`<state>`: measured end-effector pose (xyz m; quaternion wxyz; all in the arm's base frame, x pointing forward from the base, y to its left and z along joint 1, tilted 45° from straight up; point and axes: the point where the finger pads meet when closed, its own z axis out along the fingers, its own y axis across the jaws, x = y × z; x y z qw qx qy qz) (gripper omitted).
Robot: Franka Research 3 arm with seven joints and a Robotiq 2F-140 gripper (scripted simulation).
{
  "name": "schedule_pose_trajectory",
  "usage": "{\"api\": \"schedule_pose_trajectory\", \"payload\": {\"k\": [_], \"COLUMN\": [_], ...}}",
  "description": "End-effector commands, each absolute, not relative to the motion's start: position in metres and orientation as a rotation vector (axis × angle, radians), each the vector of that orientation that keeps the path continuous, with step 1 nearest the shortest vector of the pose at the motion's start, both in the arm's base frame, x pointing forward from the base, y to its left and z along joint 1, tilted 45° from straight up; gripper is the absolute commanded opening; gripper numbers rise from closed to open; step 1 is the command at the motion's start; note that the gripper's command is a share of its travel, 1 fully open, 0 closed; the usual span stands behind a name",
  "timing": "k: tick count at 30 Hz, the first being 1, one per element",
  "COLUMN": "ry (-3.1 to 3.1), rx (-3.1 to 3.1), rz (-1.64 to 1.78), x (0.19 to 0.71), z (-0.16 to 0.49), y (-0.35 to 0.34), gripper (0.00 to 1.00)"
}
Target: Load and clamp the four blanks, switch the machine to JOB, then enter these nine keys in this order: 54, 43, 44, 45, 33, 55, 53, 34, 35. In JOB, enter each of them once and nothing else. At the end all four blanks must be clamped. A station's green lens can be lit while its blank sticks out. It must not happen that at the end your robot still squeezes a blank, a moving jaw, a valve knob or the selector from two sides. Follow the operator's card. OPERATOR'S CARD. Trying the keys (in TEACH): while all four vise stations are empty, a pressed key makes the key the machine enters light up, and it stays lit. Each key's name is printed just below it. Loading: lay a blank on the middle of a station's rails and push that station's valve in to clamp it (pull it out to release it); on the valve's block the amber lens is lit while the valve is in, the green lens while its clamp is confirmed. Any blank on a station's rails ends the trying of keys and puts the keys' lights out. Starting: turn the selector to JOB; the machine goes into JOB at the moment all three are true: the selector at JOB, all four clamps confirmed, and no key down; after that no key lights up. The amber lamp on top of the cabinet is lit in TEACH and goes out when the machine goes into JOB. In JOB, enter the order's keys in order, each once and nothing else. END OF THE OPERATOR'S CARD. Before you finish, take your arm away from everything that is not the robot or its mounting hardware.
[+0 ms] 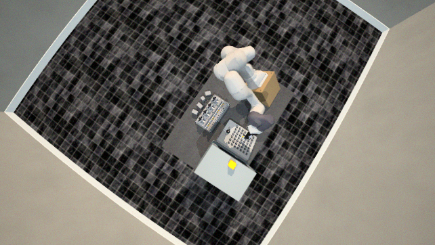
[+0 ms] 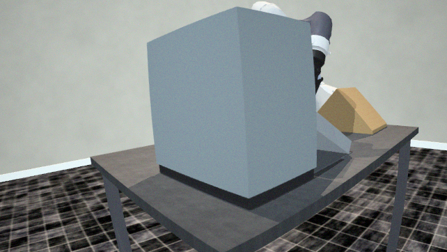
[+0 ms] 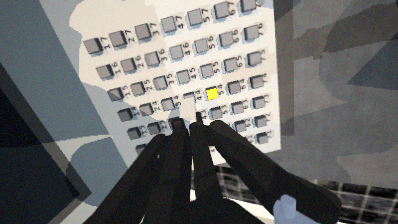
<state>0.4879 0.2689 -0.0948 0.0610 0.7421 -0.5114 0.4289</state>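
Jaws [image 1: 248, 135] shut, nothing held; hide some lower keys [image 3: 155, 128], labels unclear.

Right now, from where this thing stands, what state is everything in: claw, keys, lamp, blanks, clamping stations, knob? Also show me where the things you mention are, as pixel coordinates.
Gripper [image 1: 246, 136] [image 2: 317, 87] [image 3: 190, 107]: shut.
Key 54 [image 1: 242, 137] [image 3: 212, 93]: lit yellow.
Other keys in clear view: unlit.
Amber lamp [image 1: 232, 164]: lit.
Four blanks [image 1: 194, 112]: off the rails, beside the stations.
Vise stations [image 1: 213, 115]: without blanks; valve positions too small to tell.
Selector [image 1: 228, 131]: setting unreadable.

Workshop-like room, machine cabinet [image 1: 217, 179] [image 2: 198, 104] on table [image 1: 183, 142] [image 2: 209, 216].
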Motion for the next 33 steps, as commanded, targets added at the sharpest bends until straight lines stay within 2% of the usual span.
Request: {"api": "schedule_pose_trajectory", "payload": {"k": [1,11,33], "ry": [-1.536,-1.536,-1.536], "rx": [2.248,2.248,2.248], "rz": [1.300,1.300,1.300], "x": [0.480,0.440,0.439], "z": [-0.079,-0.003,-0.001], "y": [0.283,0.353,0.355], "gripper": [0.00,0.00,0.00]}}
